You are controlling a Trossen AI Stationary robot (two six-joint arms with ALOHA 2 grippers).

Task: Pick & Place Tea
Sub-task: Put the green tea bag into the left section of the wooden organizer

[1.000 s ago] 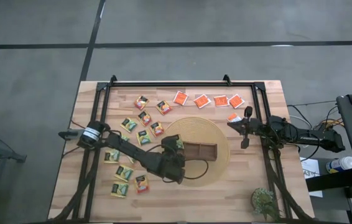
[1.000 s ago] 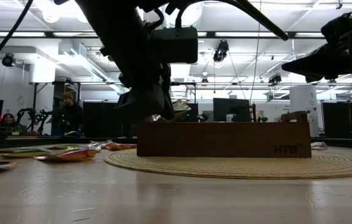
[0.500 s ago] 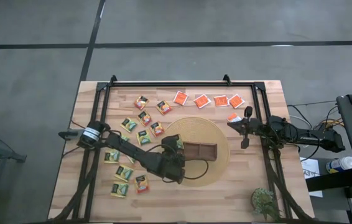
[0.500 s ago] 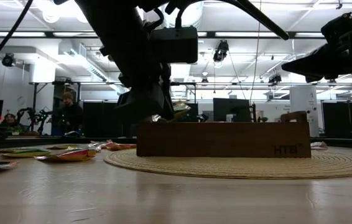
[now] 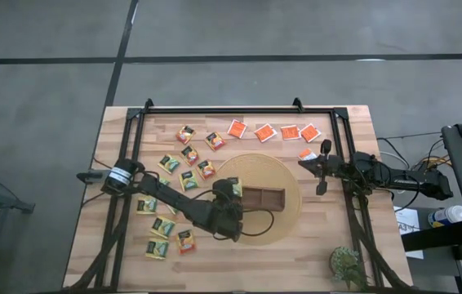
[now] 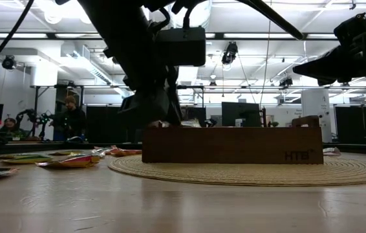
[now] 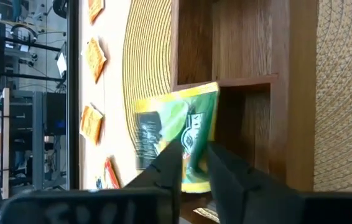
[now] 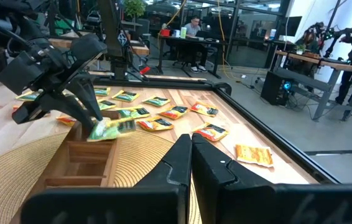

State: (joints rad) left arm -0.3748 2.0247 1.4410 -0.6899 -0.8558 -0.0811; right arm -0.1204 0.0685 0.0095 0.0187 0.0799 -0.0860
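Wood: we see a pale plank table (image 5: 353, 245) with a round woven straw mat (image 5: 284, 175) at its middle, and on the mat a brown three-compartment wooden tray (image 5: 268, 198) (long and narrow, lying crosswise).

Left gripper: our left gripper (image 5: 233, 189) sits at the tray's left end compartment; in its wrist view its fingers (image 7: 226, 174) stand a little apart on either side of a green-and-yellow square tea sachet (image 7: 176, 140).

Sachet at the tray: it lies tilted across the end compartment's edge, partly over the mat; whether the fingers press it we cannot tell. The right wrist view shows it at the gripper's tip, over the tray's end (image 8: 111, 127).

Right gripper: our right gripper (image 5: 303, 162) waits near the table's right side, just off the mat, fingers (image 8: 210, 165) pressed together and holding nothing.

Other tea: dark green-and-yellow sachets (image 5: 168, 163) lie scattered on the left, yellow-orange ones with dark labels (image 5: 185, 134) nearer the far edge, and bright orange white-edged ones (image 5: 264, 131) in a row along the far side.

Corner: a small green plant (image 5: 345, 263) stands near the right front.
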